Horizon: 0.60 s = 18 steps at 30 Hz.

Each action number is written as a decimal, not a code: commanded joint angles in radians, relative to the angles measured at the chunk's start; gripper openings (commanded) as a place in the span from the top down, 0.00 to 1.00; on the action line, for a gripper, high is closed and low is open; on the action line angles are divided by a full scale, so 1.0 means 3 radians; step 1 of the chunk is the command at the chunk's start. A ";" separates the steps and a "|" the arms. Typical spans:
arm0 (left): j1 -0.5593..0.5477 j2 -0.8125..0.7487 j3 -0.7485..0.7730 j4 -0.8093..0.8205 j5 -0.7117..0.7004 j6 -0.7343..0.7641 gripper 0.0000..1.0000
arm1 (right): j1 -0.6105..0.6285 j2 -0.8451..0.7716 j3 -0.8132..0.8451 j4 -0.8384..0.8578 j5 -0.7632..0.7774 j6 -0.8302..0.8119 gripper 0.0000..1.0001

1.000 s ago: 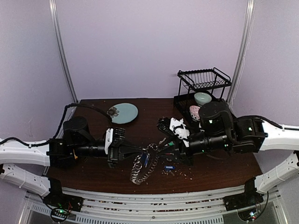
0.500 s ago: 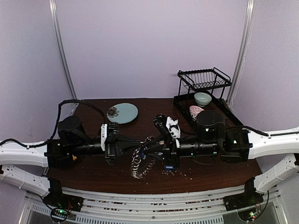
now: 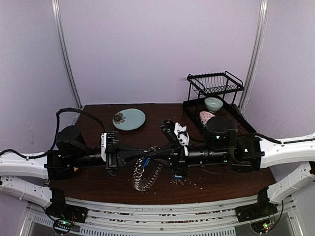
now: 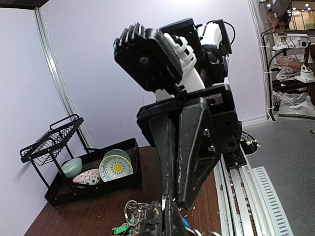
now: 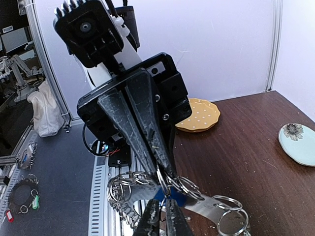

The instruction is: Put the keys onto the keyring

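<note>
Top view, both arms reaching inward, tips meeting over the front middle of the table (image 3: 98, 179).

- Left gripper (image 3: 146, 157): clamped tight on the wire of the keyring (image 3: 142, 176). The right wrist view showed its two fingers pressed together over the ring.
- Keyring hung from that grip, tilted, its lower edge down by the tabletop. Whether it touched the wood could not be told.
- Right gripper (image 3: 156, 156): jaws drawn almost together with only a sliver between them, tip to tip with the left one. What it pinched, ring or key, was not discernible.
- Blue-tagged key (image 3: 146, 161) dangled just under the meeting point.
- Loose keys (image 3: 177, 181) lay on the table below the right gripper's wrist.

Against the frames before:
- A second earlier the right arm sat well to the right, its jaws apart and away from the ring.
- Half a second earlier it had arrived, jaws wider than now.
- The left arm had since drawn back to its own side, carrying the ring a little leftward.
- Plate (image 3: 129, 119) and dish rack (image 3: 214, 86) were unmoved.
</note>
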 commanded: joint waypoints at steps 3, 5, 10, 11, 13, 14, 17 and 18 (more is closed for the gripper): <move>0.0008 -0.0125 -0.0012 0.0508 -0.0054 -0.0033 1.00 | -0.0011 0.0027 -0.0038 -0.0033 -0.0047 0.0029 0.89; 0.0008 -0.0124 -0.0010 0.0503 -0.0050 -0.0035 1.00 | -0.0012 0.0021 -0.0055 -0.0007 -0.0021 0.0041 0.89; 0.0005 -0.0128 -0.0019 0.0503 -0.0032 -0.0027 1.00 | -0.0015 0.0031 -0.0050 0.0105 -0.0039 0.0070 0.96; 0.0008 -0.0127 -0.0016 0.0497 -0.0029 -0.0017 1.00 | -0.0012 0.0030 -0.0047 0.0120 -0.0036 0.0070 0.95; 0.0005 -0.0125 -0.0024 0.0484 -0.0036 -0.0002 1.00 | -0.0012 0.0025 -0.0033 0.0126 -0.0070 0.0050 0.90; 0.0005 -0.0125 -0.0019 0.0478 -0.0046 0.0003 1.00 | -0.0012 0.0026 -0.0020 0.0114 -0.0097 0.0030 0.87; 0.0005 -0.0127 -0.0012 0.0457 -0.0090 0.0013 1.00 | -0.0012 -0.0006 0.0021 -0.0042 -0.0178 -0.0068 0.83; 0.0005 -0.0134 -0.0012 0.0452 -0.0110 0.0019 1.00 | -0.0012 -0.0038 0.0015 -0.0074 -0.0191 -0.0084 0.83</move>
